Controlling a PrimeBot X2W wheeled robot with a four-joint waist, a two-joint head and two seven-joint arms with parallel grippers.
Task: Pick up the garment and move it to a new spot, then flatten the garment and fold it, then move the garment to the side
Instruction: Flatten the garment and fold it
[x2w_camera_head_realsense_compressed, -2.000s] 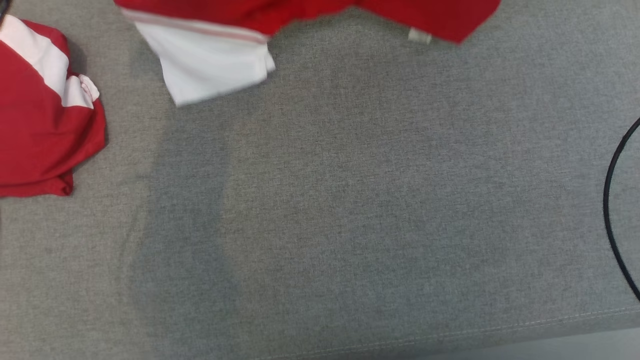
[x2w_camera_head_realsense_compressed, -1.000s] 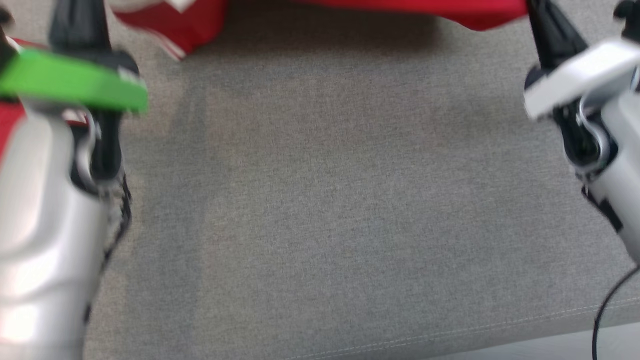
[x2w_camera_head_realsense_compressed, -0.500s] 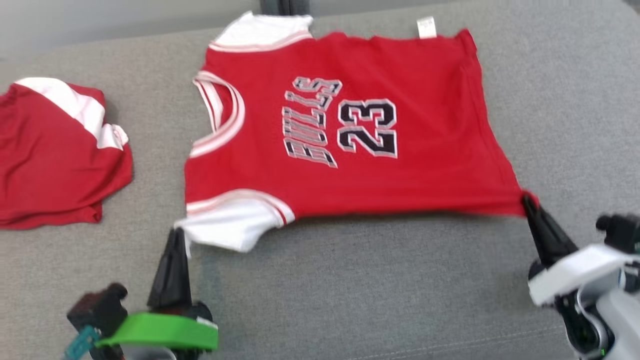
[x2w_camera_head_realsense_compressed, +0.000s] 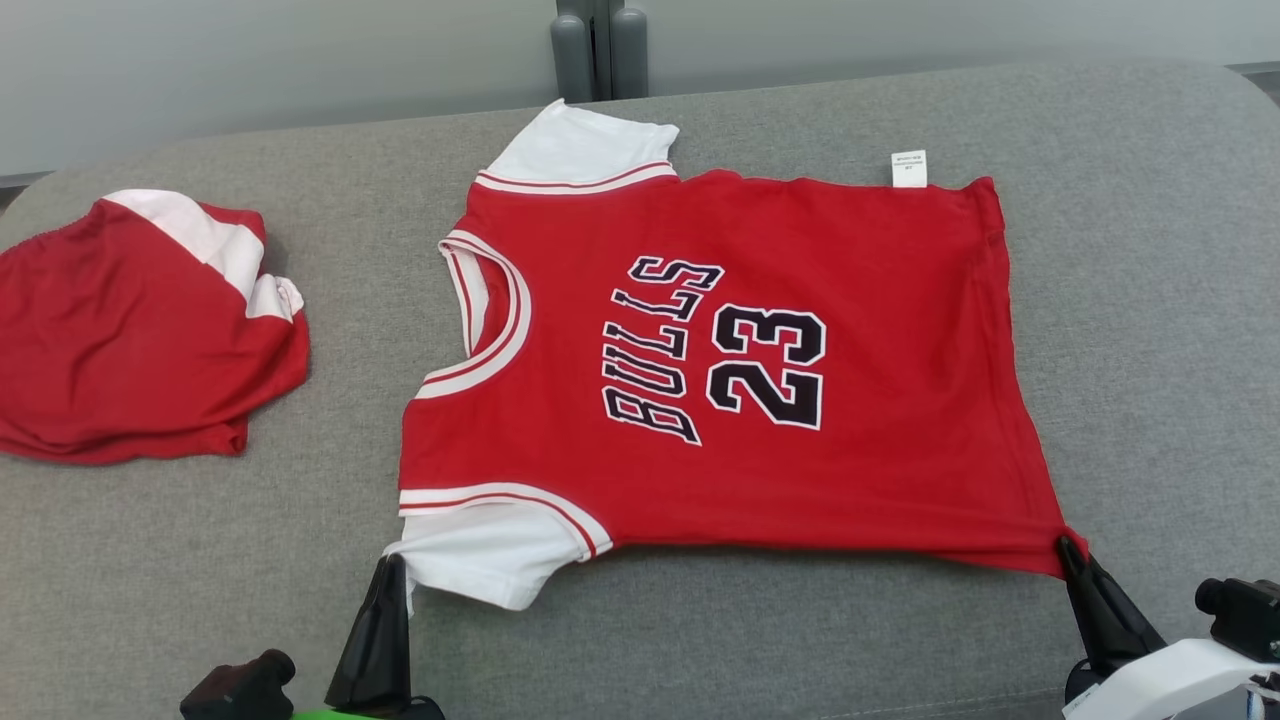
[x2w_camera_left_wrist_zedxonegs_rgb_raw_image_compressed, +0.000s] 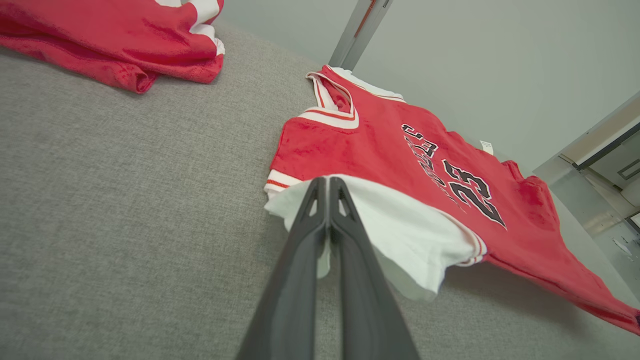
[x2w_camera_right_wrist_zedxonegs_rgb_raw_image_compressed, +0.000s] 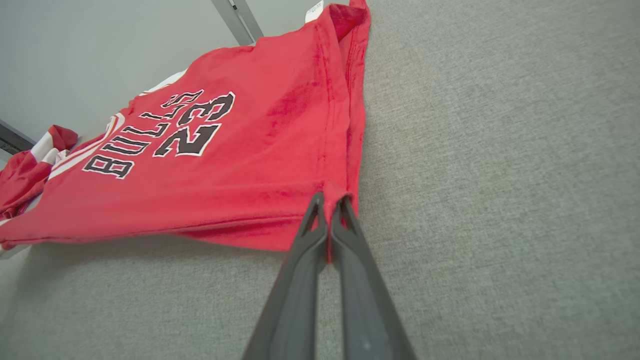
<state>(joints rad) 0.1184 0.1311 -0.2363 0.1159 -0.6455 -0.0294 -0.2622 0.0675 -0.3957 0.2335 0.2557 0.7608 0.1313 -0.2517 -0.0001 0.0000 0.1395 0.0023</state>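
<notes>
The garment is a red jersey with white sleeves and black "BULLS 23" print, spread nearly flat on the grey cushion, neck to the left. My left gripper is shut on the near white sleeve, pinching its edge at the tips. My right gripper is shut on the near red hem corner. The near edge of the jersey is lifted slightly off the cushion between the two grips.
A second red and white garment lies crumpled at the far left of the grey cushion. A grey post stands behind the cushion against a pale wall. Bare cushion lies in front of and right of the jersey.
The head view has swung up, bringing the whole jersey into sight. Both grippers stay shut on the jersey's near edge, which has been drawn toward me and spread flatter.
</notes>
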